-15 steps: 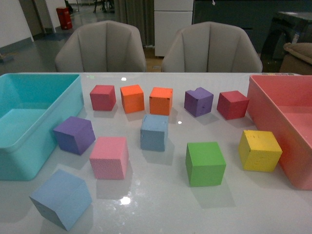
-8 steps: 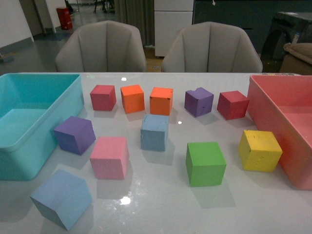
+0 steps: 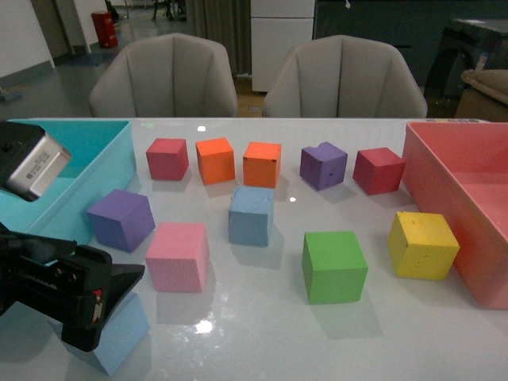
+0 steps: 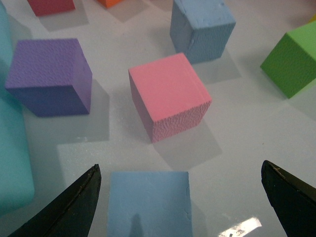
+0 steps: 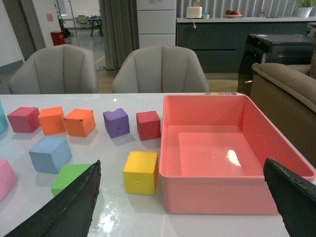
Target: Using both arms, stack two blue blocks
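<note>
Left gripper (image 4: 180,168) jaws are spread wide over the near blue block (image 4: 148,205), front-left on the tabletop (image 3: 262,325). Being off-centre, it may be twisted, or the adjacent pink cube (image 3: 178,255) nudged. The second blue block (image 3: 252,215) stands centrally. Right gripper (image 5: 181,170) jaws are parted, empty.

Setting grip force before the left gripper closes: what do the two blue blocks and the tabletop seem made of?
The near blue block looks like foam: matte, no glare. The far blue block looks the same, with pitted, dented edges. The tabletop is hard and glossy, showing bright light reflections; perhaps glass or lacquer, cannot tell.
</note>
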